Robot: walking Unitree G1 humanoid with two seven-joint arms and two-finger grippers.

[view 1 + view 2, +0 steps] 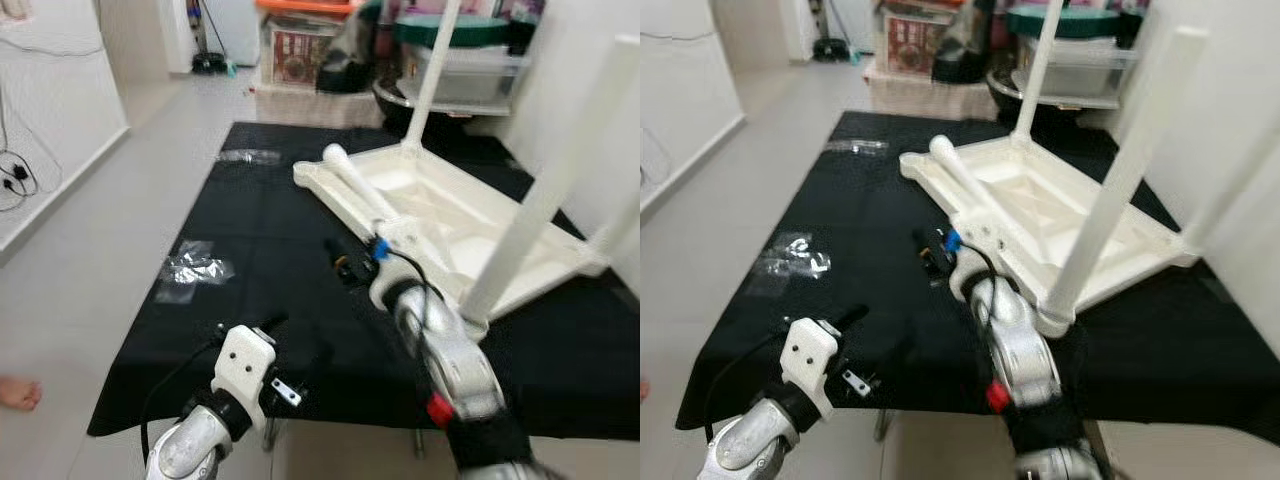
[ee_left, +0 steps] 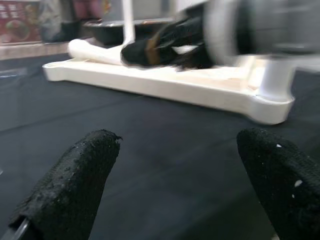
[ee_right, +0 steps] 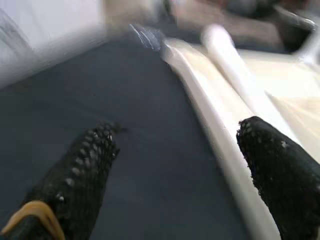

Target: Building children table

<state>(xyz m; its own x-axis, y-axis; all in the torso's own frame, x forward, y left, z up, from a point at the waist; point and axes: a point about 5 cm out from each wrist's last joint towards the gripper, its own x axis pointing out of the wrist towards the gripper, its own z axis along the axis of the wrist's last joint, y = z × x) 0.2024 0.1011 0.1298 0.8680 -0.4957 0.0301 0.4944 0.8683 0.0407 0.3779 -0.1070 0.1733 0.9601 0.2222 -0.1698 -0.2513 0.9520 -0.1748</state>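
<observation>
An upturned white children table lies on a black cloth, with three legs standing up from it, such as the front leg. A loose white leg lies along its left side. My right gripper hovers open just left of that side, beside the table's rim and the loose leg. My left gripper is open over the cloth's near edge, empty, facing the table. Its black fingertips stand wide apart.
Strips of clear tape lie on the cloth at left, another strip further back. Boxes and storage bins crowd the far wall. Cables trail along the left wall. A person's foot rests on the floor at near left.
</observation>
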